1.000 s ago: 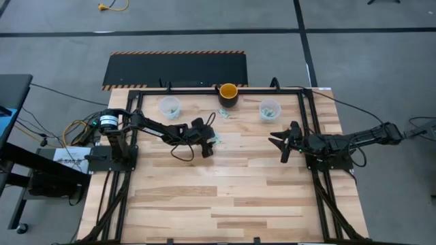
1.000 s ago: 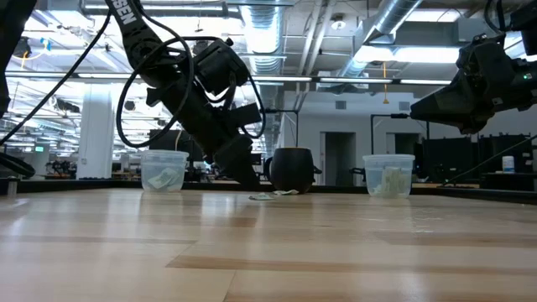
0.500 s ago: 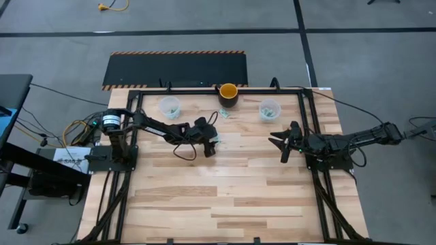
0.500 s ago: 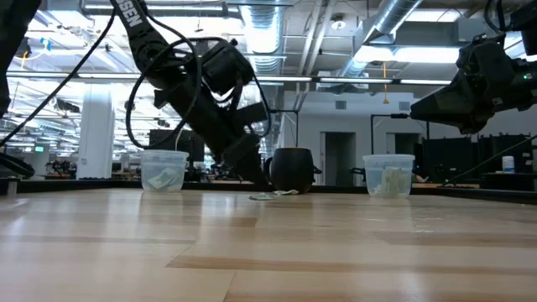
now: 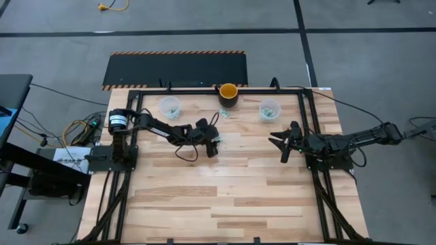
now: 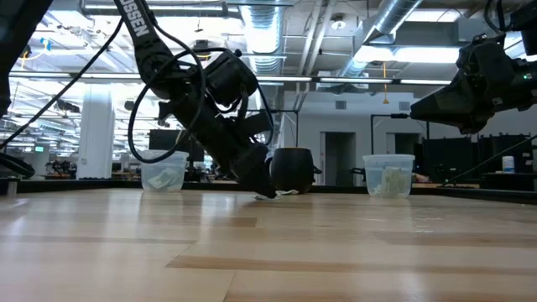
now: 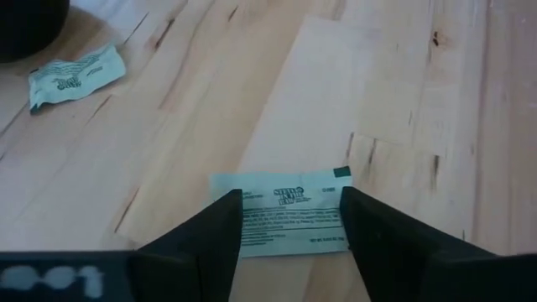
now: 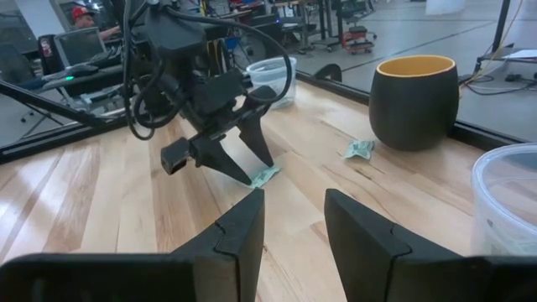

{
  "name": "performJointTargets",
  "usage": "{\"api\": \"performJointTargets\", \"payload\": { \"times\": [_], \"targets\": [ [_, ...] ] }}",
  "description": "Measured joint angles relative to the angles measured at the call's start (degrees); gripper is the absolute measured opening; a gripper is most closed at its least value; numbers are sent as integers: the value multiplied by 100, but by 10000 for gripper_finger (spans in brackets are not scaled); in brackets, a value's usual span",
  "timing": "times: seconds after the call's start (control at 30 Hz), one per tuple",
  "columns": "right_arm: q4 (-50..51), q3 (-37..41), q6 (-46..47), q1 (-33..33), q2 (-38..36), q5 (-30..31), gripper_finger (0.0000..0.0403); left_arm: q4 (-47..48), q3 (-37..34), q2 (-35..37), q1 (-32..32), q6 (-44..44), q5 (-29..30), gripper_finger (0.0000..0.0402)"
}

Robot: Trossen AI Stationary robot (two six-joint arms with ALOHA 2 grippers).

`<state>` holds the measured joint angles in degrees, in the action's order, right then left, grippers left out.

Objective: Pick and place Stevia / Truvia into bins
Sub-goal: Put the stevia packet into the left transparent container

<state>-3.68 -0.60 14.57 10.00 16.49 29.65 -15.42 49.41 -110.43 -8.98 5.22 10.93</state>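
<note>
A light green and white sachet [image 7: 289, 220] lies flat on the wooden table, left of the table's middle. My left gripper [image 7: 290, 195] is open and low over it, one finger at each short end; it also shows in the high view [image 5: 212, 146]. A second, crumpled sachet [image 7: 75, 75] lies by the dark cup. Two clear cups, the left one [image 5: 169, 107] and the right one [image 5: 270, 109], stand near the far edge with sachets inside. My right gripper [image 5: 281, 143] is open and empty, above the table's right side. My left gripper comes at the sachet slanting down from the table's left, its fingers [image 7: 222, 231] over the sachet's two short ends [image 7: 340, 218]. The sachet lies flat on the table. I cannot tell whether the fingertips touch it.
A yellow-orange cup with a dark outside [image 5: 228, 94] stands at the far edge between the two clear cups. A dark metal frame [image 5: 310, 122] runs along the table's sides. Bare wood fills the near half of the table [image 5: 225, 197].
My left gripper has gone slightly down over the flat sachet, its fingers astride the sachet. The sachet has stayed in place.
</note>
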Motion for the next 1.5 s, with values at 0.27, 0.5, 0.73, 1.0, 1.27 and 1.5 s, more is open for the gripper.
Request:
{"api": "performJointTargets", "payload": {
  "times": [0.27,0.5,0.73,1.0,1.27,1.5],
  "targets": [
    [0,1,0,2,-1,0,121,71,-9,-7,110,97,135,82],
    [0,1,0,2,0,-2,121,77,-17,-13,175,189,293,10],
    [0,2,0,1,-1,-2,121,136,-31,47,308,267,526,2],
    [0,0,0,2,-1,-2,121,416,-58,520,586,-32,1534,0],
    [0,-1,0,0,-2,-2,121,626,-50,1427,828,-261,2567,0],
    [0,-1,0,1,-2,-2,121,2202,-37,2828,931,-45,4092,0]
  ]
}}
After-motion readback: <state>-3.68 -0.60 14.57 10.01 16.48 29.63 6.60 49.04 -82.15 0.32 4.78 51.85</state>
